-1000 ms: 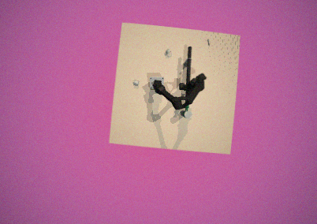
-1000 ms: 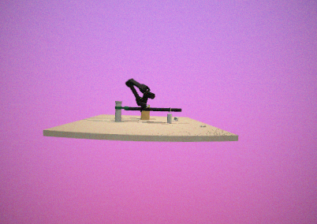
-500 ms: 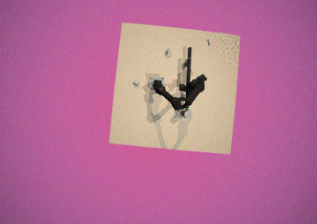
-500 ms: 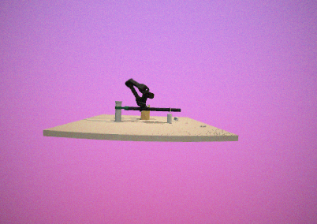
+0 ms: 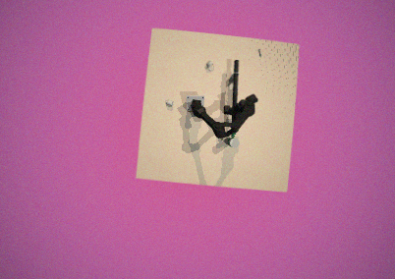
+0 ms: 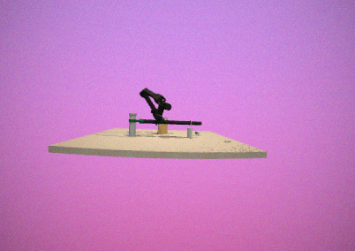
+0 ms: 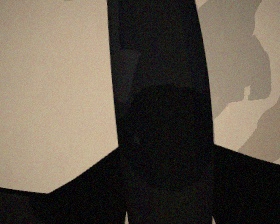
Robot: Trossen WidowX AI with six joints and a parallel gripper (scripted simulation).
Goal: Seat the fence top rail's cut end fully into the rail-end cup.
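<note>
The dark rail (image 5: pixel 236 76) (image 6: pixel 181 123) (image 7: pixel 158 30) lies nearly level, its far end through the thin loop above the small post (image 6: pixel 190 133). The big grey post (image 6: pixel 132 129) carries a green brace band (image 6: pixel 132 120) high up, just below its cap. The green rail-end cup (image 6: pixel 141 121) sticks out from the band, and the rail's near end meets it; how deep it sits I cannot tell. My gripper (image 5: pixel 235 111) (image 6: pixel 159 122) (image 7: pixel 160 151) is shut on the rail between the two posts, nearer the big post. The fingers hide that stretch of rail.
The arm's base plate (image 5: pixel 196 98) is left of the rail in the top view. A tan block (image 6: pixel 162 129) stands behind the rail. Small pale pieces (image 5: pixel 209 66) (image 5: pixel 169 103) and a small dark piece (image 5: pixel 259 53) lie on the tan table top (image 5: pixel 167 159) (image 6: pixel 101 144).
</note>
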